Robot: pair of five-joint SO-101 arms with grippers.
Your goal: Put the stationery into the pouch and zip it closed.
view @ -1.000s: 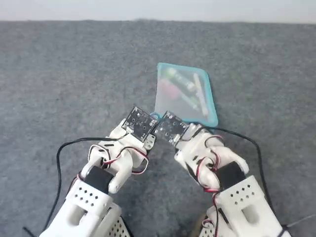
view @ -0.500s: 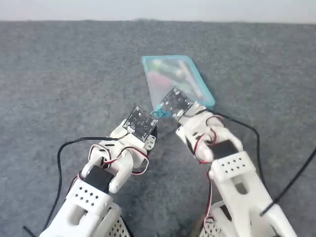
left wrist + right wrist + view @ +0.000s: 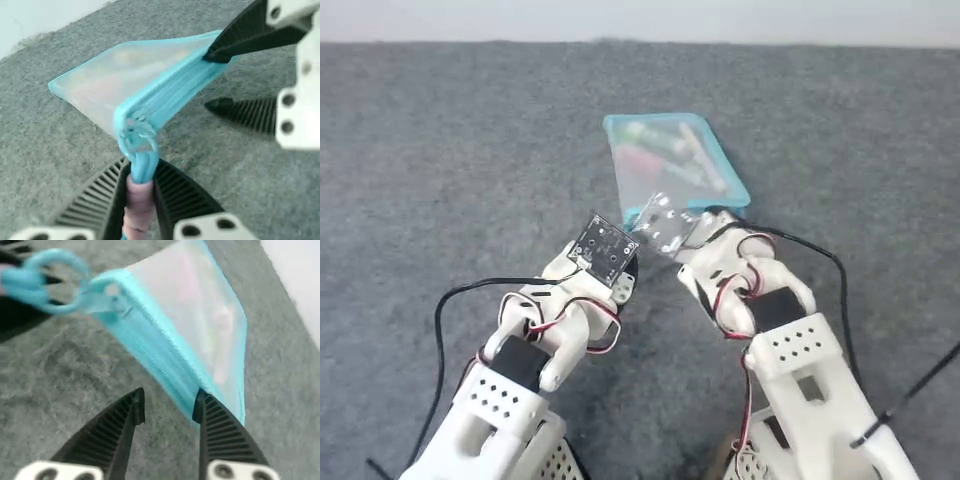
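1. Left gripper [image 3: 140, 172]: clamped hard on the zip pull [image 3: 141, 159], at the pouch corner nearest my 2 arms. I hold the pull because it drives the slider.
2. Right gripper [image 3: 169, 395]: released, jaws apart. 1 finger touches the teal zip seam [image 3: 167, 92]; the other hangs apart, low over the grey mat [image 3: 450, 140]. I judge it is placed to brace the pouch against the pull.
3. Pouch [image 3: 670, 165]: on the mat just beyond both grippers, tilted, near corner lifted by my left grip.
4. Stationery [image 3: 655, 160]: inside, seen through the clear wall.
5. Seam looks shut up to the slider; far end not clear. I judge the zipping nearly done.
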